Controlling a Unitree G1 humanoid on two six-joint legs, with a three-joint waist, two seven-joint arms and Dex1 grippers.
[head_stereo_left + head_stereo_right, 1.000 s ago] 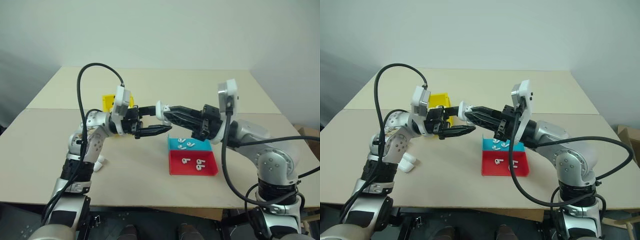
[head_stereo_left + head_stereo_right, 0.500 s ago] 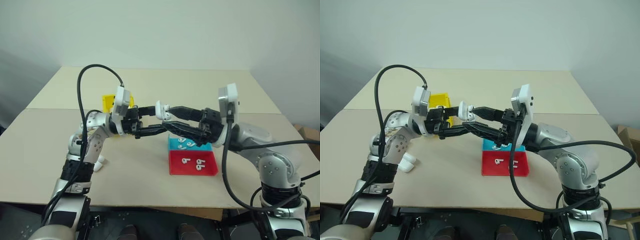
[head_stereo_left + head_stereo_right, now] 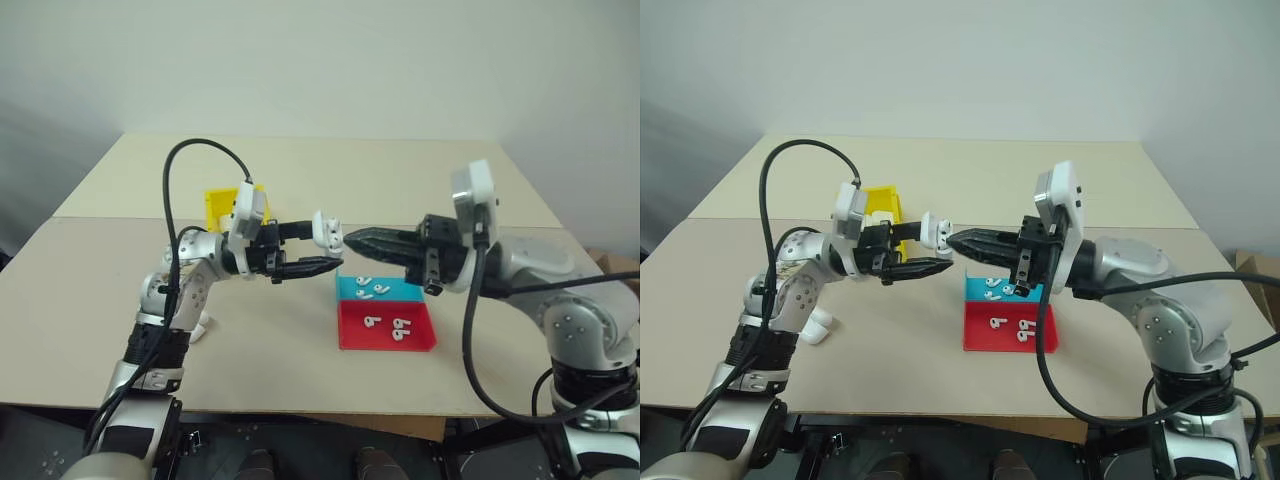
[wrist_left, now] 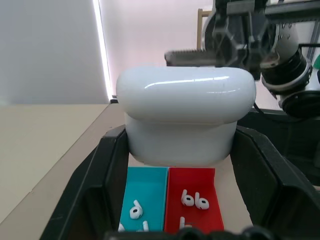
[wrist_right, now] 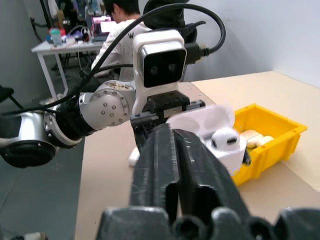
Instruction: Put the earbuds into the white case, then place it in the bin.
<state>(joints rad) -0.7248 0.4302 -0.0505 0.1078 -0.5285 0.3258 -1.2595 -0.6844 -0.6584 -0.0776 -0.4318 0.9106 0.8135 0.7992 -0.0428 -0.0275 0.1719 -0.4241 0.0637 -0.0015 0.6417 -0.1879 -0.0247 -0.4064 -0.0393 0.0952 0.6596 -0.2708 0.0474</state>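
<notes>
Here, the white case (image 3: 327,230) is held above the bench (image 3: 300,180), clamped between the fingers of the left hand (image 3: 325,250) with its lid hinged open. The right hand (image 3: 349,240) is pressed fully closed, empty, its tip just beside the case. Loose earbuds (image 3: 372,290) are seen below in a blue tray (image 3: 350,287) and a red tray (image 3: 385,338) (set side by side). The yellow bin (image 3: 218,205) sits behind the left arm.

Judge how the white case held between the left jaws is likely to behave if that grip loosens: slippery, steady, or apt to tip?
The white case looks glossy with rounded corners, so it would probably slide out easily. Its lid seems open in the right wrist view, so it may well tip or snap shut. It looks small and probably light.
</notes>
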